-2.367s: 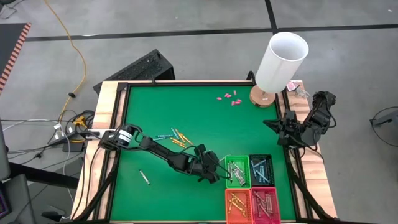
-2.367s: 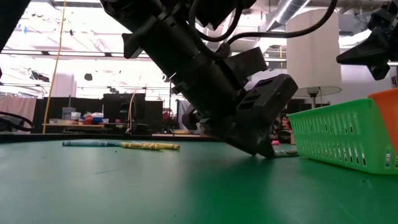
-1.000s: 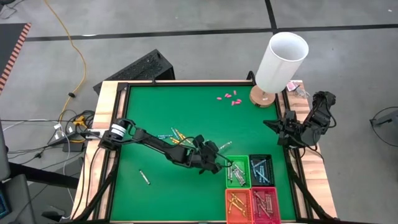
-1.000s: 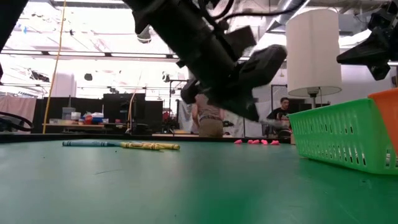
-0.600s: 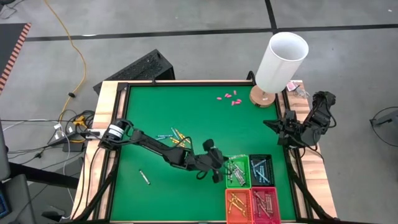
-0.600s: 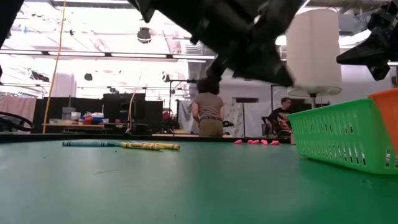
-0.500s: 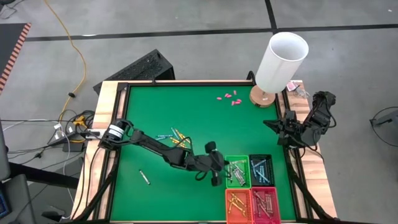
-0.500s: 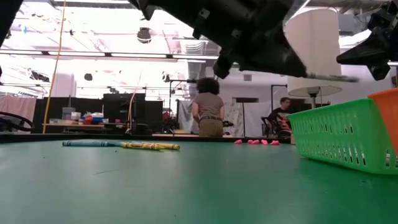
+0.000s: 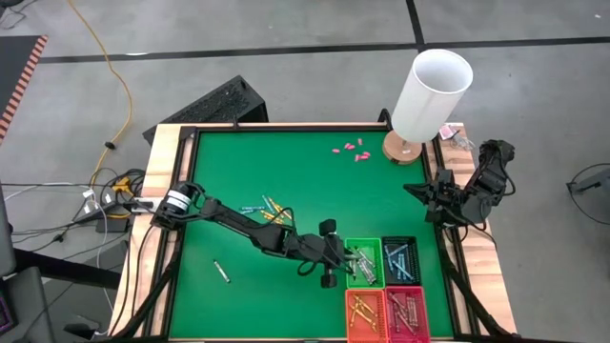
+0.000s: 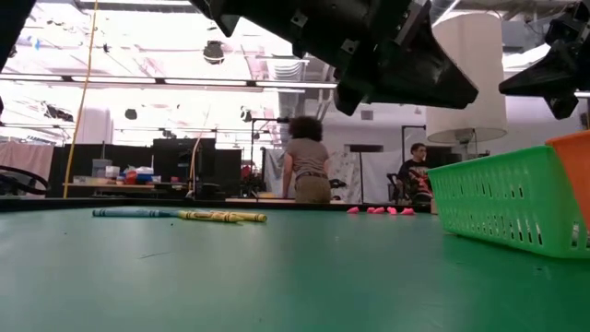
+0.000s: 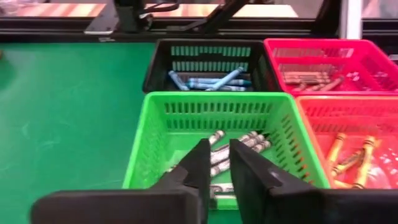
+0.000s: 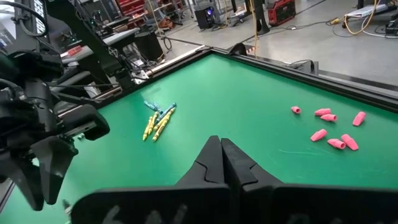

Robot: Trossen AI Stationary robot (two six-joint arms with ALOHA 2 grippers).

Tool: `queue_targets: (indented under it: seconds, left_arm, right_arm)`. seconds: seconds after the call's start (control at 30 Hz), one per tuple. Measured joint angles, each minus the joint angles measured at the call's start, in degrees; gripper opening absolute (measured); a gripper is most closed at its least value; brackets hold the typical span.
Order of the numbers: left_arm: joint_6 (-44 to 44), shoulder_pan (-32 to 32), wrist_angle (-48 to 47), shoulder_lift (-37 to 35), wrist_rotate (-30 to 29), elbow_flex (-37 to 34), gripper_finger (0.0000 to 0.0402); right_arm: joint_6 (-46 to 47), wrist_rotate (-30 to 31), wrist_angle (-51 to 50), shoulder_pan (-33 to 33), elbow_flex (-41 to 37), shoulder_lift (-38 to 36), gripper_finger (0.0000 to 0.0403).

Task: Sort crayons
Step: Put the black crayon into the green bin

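Honestly, the loose crayons (image 9: 271, 211) lying mid-tabletop (image 9: 286, 171) look light, stiff and roll-prone, best pinched mid-shaft, while the left gripper (image 11: 215, 163) hangs over the green basket (image 11: 155, 124), jaws slightly apart and empty.

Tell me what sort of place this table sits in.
Likely a robotics lab or workshop: a green table on a bare concrete floor with taped lines, a yellow cable trailing across it, and workbenches and people in an open hall behind.
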Motion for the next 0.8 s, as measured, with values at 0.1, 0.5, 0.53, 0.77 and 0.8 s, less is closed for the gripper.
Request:
queue_targets:
  seconds: [0.1, 0.5, 0.53, 0.77, 0.8]
  left_arm:
    - [-0.06, 0.05, 0.01, 0.0, 0.66, 0.0, 0.0079]
    - [-18.1, -1.32, -20.82, -6.6, -6.48, 0.0, 0.0129]
    - [-20.65, -1.92, -25.19, -7.75, -7.72, 0.0, 0.0129]
    - [-51.24, -6.99, -57.18, -12.75, -11.43, 0.02, 0.0129]
    - [-56.42, -7.89, -61.08, -12.9, -10.27, 0.02, 0.0129]
  right_arm:
    - [0.0, 0.0, 0.0, 0.0, 0.0, 0.0, 0.0]
    - [0.0, -0.16, 0.0, -0.01, 0.0, 0.0, 0.0]
    - [0.0, -0.17, 0.0, 0.0, 0.0, 0.0, 0.0]
    - [0.0, -0.2, 0.0, 0.0, 0.0, 0.0, 0.0]
    - [-0.02, -0.2, 0.0, 0.0, 0.0, 0.0, 0.0]
